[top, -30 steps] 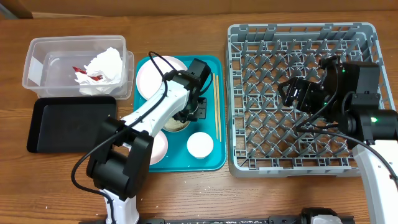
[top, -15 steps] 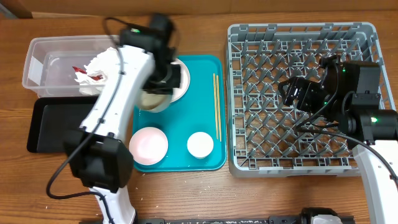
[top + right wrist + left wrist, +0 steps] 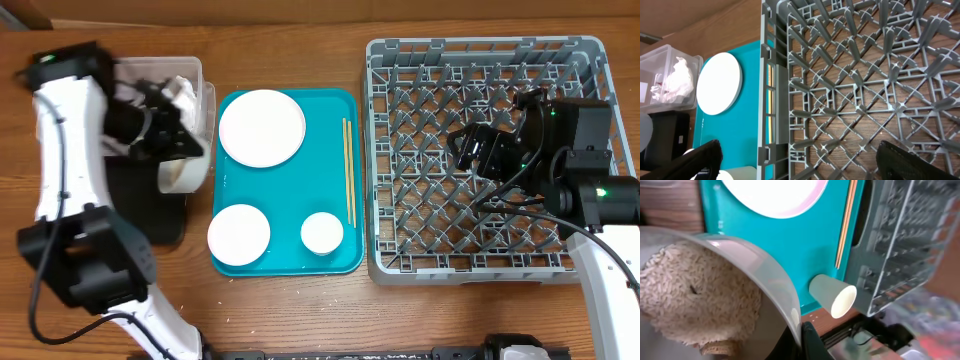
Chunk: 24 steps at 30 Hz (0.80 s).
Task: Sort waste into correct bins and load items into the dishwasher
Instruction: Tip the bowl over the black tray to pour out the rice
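Observation:
My left gripper (image 3: pixel 168 140) is shut on the rim of a white bowl (image 3: pixel 180 172) and holds it tilted over the black tray (image 3: pixel 165 218), beside the clear tub (image 3: pixel 205 100). In the left wrist view the gripper (image 3: pixel 802 336) pinches the bowl's rim (image 3: pixel 765 270), and white rice (image 3: pixel 690 295) fills the bowl. A white napkin (image 3: pixel 182 92) lies in the tub. The teal tray (image 3: pixel 325 120) holds a white plate (image 3: pixel 262 127), a second white plate (image 3: pixel 239 235), a small cup (image 3: pixel 322 232) and chopsticks (image 3: pixel 348 170). My right gripper (image 3: pixel 470 150) is open and empty above the grey dish rack (image 3: pixel 480 260).
The right wrist view shows the rack's lattice (image 3: pixel 855 85), a white plate (image 3: pixel 719 82), the tub with the napkin (image 3: pixel 675 80) and the black tray (image 3: pixel 665 130). The left arm covers much of the tub. Bare wooden table lies in front of the tray.
My left arm has carried the rice bowl off the teal tray and to the left, over the black tray. The far white plate is now uncovered. The right arm has not moved.

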{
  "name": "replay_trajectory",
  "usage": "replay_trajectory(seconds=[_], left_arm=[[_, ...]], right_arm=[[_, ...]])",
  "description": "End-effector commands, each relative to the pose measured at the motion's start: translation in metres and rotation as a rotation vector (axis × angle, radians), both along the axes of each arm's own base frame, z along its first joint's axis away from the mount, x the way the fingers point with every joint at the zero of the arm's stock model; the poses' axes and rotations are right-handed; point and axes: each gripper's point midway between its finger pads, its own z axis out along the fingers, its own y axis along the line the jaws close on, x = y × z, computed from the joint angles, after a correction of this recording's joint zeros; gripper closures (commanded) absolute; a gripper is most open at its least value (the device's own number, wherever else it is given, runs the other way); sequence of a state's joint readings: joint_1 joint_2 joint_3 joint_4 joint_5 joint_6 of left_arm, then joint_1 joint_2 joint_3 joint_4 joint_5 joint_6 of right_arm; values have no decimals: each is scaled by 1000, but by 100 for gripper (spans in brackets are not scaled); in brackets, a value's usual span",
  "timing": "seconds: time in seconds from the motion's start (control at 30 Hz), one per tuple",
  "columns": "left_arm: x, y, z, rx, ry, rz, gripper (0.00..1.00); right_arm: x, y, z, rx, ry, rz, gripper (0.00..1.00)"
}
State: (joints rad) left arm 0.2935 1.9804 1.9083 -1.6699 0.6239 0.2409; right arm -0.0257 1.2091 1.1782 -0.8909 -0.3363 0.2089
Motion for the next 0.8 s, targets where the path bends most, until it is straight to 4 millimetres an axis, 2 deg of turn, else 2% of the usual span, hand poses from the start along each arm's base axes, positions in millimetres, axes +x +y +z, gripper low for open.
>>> replay_trajectory(seconds=[0.0, 0.07, 0.2, 0.37, 0.57, 0.77], left_arm=[[-7, 26, 7, -202, -125, 57, 96], [-10, 46, 4, -319, -197, 139, 96], [-10, 97, -5, -496, -368, 396, 96], [-18, 141, -10, -574, -506, 574, 96], [-12, 161, 25, -801, -537, 752, 96], [-13, 162, 25, -854, -450, 804, 96]], right_arm=[[2, -1, 11, 1, -30, -1, 0], [2, -1, 11, 2, -30, -1, 0], [2, 0, 11, 4, -29, -4, 0], [2, 0, 11, 6, -29, -1, 0], [2, 0, 11, 6, -29, -1, 0], [2, 0, 11, 6, -29, -1, 0]])
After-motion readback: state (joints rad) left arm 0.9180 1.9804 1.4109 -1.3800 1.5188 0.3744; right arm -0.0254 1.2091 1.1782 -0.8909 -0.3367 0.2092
